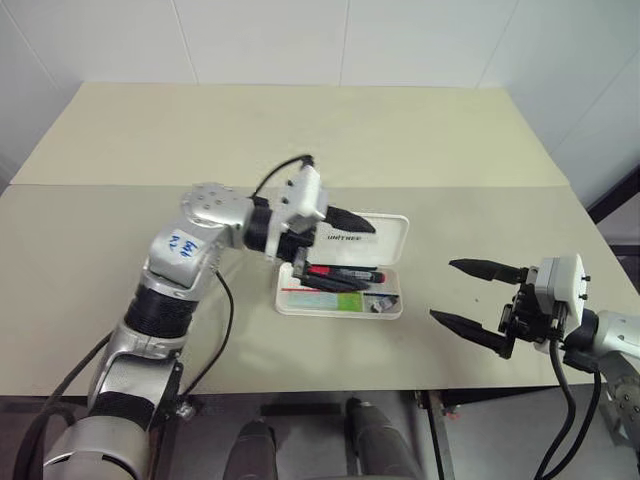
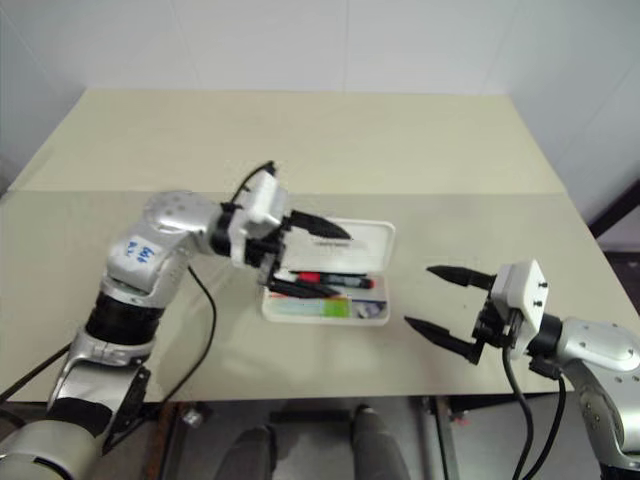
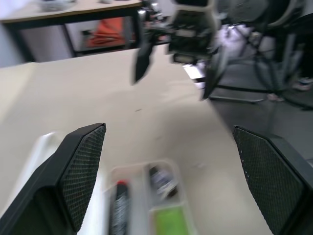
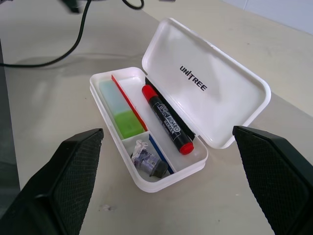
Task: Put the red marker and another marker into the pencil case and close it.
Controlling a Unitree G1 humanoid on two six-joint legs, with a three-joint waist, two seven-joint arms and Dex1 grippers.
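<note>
Left gripper [image 1: 330, 245] is hovering spread above the pencil case [image 4: 221, 100] (lid lying open); the red marker [image 4: 166, 119] is resting inside; right gripper [image 1: 468, 294] is waiting, spread, beside.

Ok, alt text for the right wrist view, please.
An open white pencil case lies on a beige table, lid tilted back, with a red marker in its tray and a green item in the neighbouring compartment. The right gripper's black fingers stand wide apart in the foreground.
</note>
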